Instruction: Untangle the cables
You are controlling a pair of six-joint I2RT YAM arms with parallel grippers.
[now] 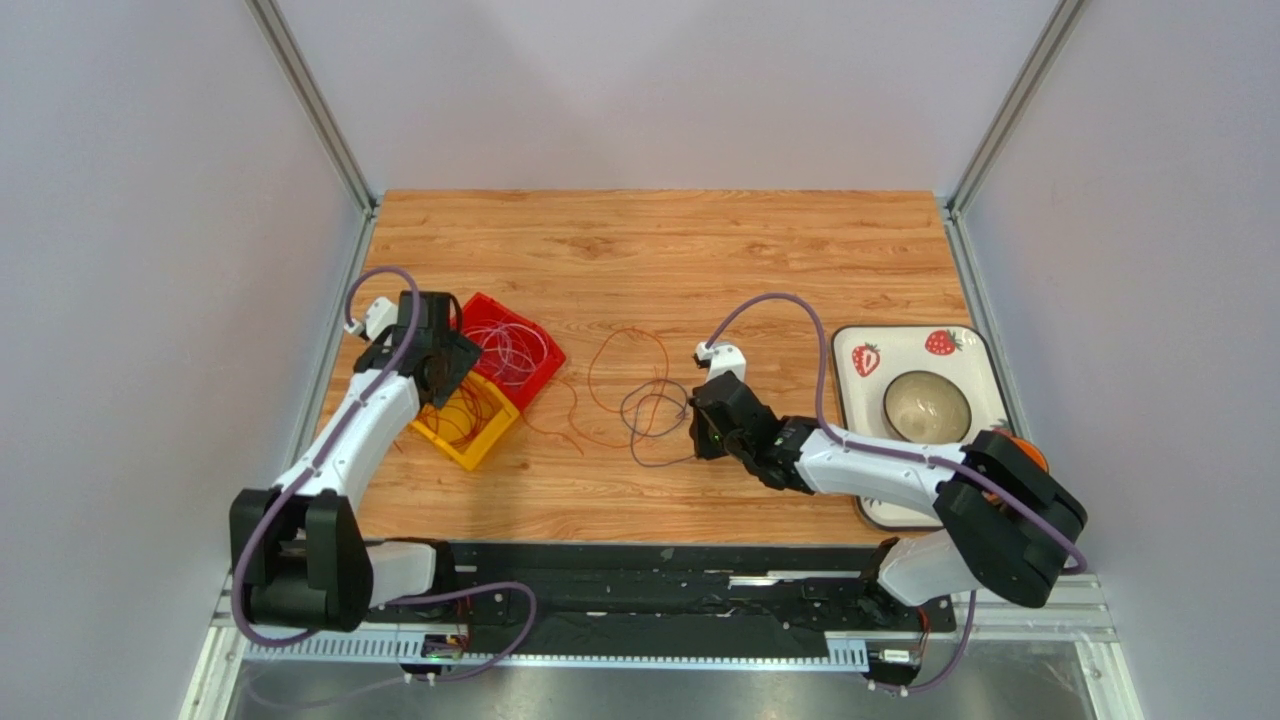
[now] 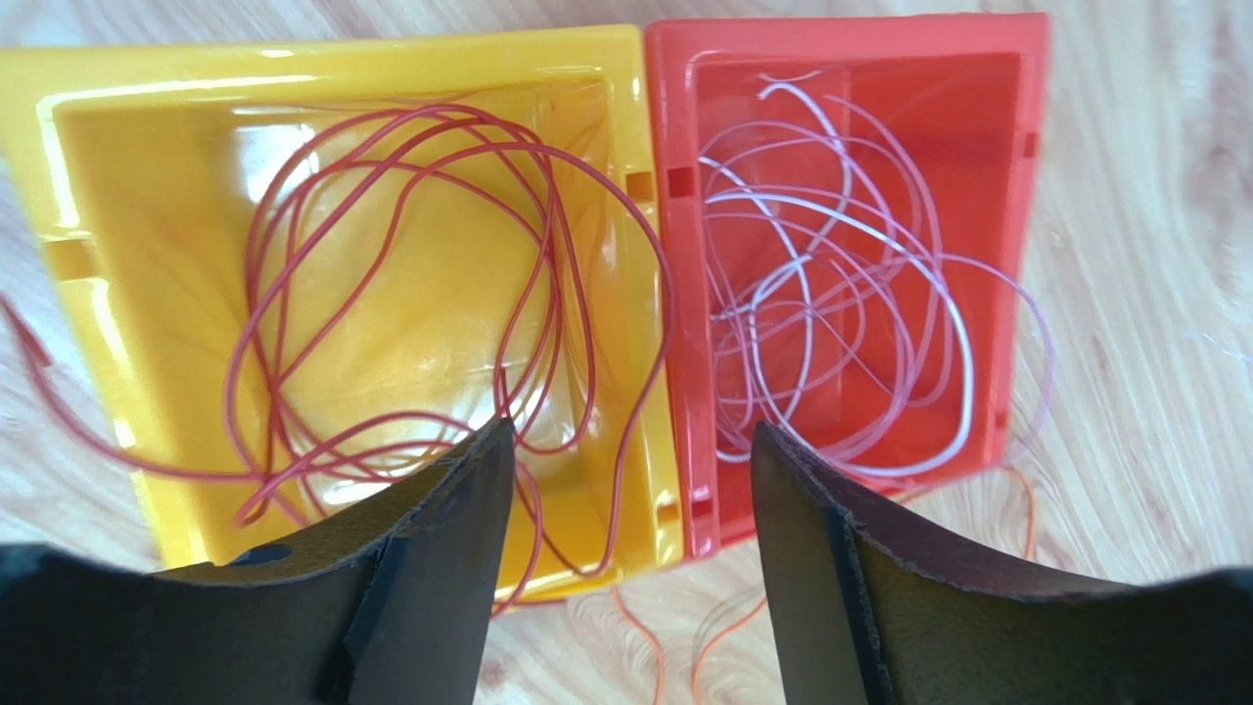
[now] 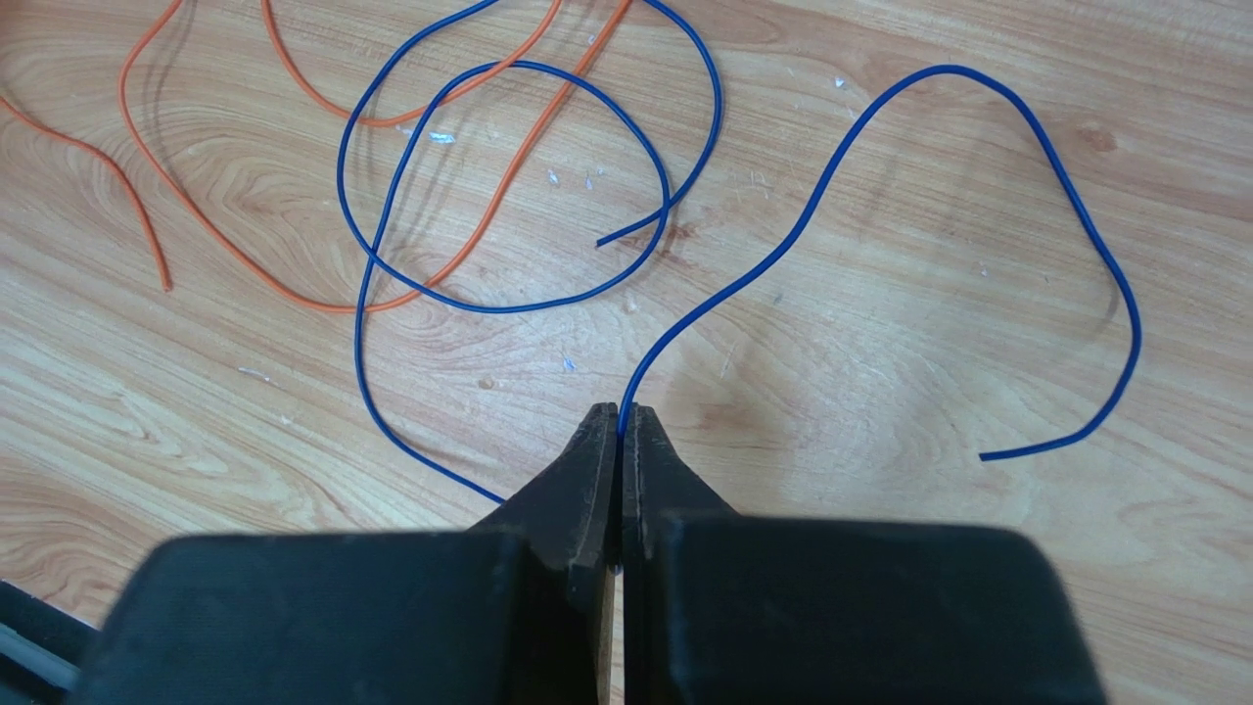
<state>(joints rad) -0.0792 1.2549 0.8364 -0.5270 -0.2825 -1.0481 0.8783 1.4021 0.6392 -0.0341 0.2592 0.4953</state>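
The cables are thin wires. A red one (image 2: 441, 112) is coiled in the yellow bin (image 2: 147, 441), and a pale lilac-white one (image 2: 956, 341) in the red bin (image 2: 839, 44) beside it. My left gripper (image 2: 633, 448) hovers open over the two bins' near edge, holding nothing. An orange cable (image 3: 353, 309) and a dark blue cable (image 3: 508, 310) lie looped across each other on the wood at mid-table (image 1: 646, 393). My right gripper (image 3: 621, 426) is low over the table and shut on the blue cable, which runs out from its fingertips.
A white strawberry-patterned tray (image 1: 902, 342) holding a bowl (image 1: 920, 402) stands at the right edge, by the right arm's elbow. The bins (image 1: 489, 383) sit near the left edge. Grey walls and metal posts enclose the table.
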